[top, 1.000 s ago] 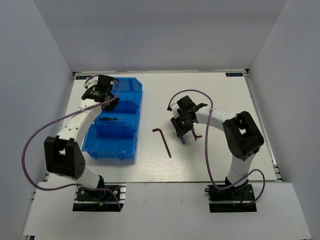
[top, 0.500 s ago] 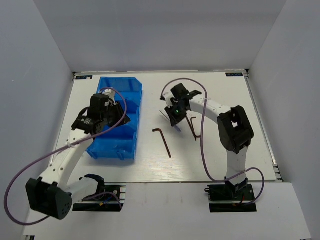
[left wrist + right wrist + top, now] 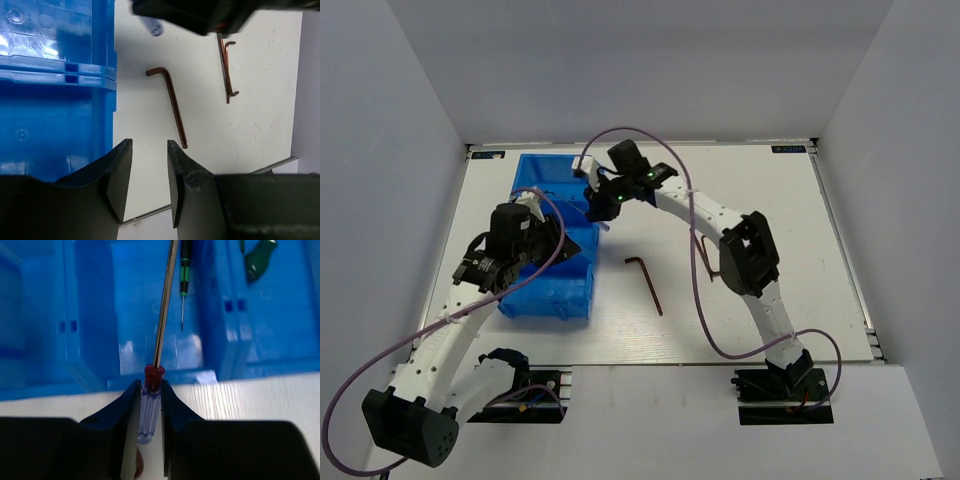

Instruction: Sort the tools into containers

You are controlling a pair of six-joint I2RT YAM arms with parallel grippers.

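Now right gripper (image 3: 149, 390) clamps a screwdriver (image 3: 150, 407), shaft over the bin (image 3: 552, 293), while left gripper (image 3: 149, 150) hangs part-open and empty above the bin's edge.

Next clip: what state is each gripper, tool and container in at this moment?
left gripper, open and empty
right gripper, shut on the translucent-handled screwdriver
translucent-handled screwdriver, gripped by its handle
blue bin, open-topped, tools inside
green-banded screwdriver, lying in one bin compartment
green-handled tool, lying in the neighbouring compartment
single hex key, loose on the table
two hex keys, loose, side by side
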